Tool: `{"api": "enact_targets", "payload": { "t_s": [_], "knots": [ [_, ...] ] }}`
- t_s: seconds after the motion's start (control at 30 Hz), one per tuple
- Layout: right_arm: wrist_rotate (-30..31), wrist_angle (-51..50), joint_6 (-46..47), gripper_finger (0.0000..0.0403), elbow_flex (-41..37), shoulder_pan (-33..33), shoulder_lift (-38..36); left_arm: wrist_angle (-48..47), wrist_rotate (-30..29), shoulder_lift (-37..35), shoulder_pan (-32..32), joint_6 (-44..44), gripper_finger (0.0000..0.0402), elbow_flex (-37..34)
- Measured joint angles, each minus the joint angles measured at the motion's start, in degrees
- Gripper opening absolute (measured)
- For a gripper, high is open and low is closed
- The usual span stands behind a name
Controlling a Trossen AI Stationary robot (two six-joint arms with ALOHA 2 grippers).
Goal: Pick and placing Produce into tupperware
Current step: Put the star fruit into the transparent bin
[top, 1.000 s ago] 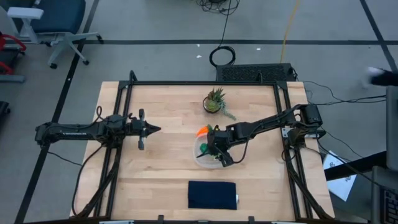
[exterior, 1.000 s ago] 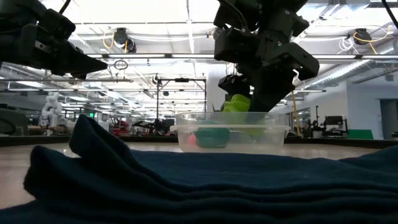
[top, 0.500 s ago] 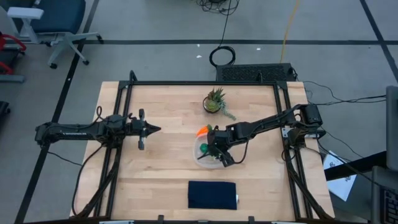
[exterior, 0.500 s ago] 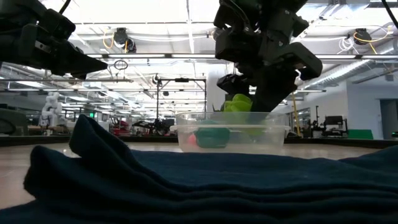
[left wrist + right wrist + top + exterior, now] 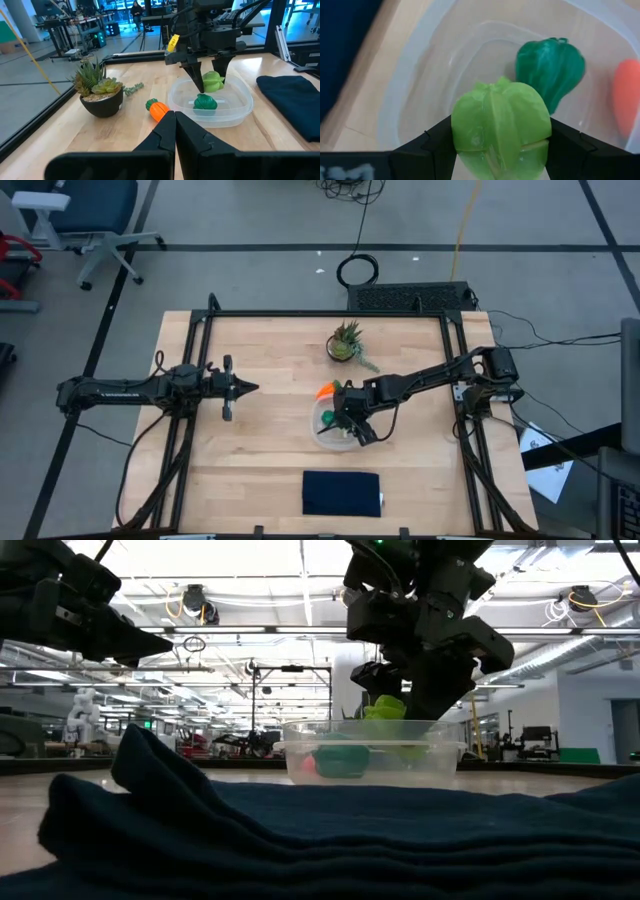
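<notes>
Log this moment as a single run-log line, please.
right gripper: holds light green piece over tupperware | dark green piece: inside | carrot: on table | left gripper: idle

Overhead, table-level, two wrist views — all share the tupperware [image 5: 334,430].

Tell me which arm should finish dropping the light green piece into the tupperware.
Right. The right gripper already holds the light green piece between its fingers, directly over the tupperware, where the dark green piece lies. The left gripper is shut and hangs well off to the side.
</notes>
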Motion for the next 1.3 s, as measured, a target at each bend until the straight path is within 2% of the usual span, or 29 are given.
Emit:
{"api": "enact_targets", "payload": {
  "t_s": [0.6, 1.3],
  "knots": [
    [-1.86, 1.16, -0.18, 0.0224, 0.0, -0.36, 3.3, -0.35, 0.0, 0.0, 0.02, 0.03, 0.0005, 0.01],
    [-1.99, 1.32, -0.36, 0.0224, 0.0, -0.52, 3.15, -0.99, -0.02, 0.0, 0.02, 0.1, 0.0005, 0.0]
  ]
}}
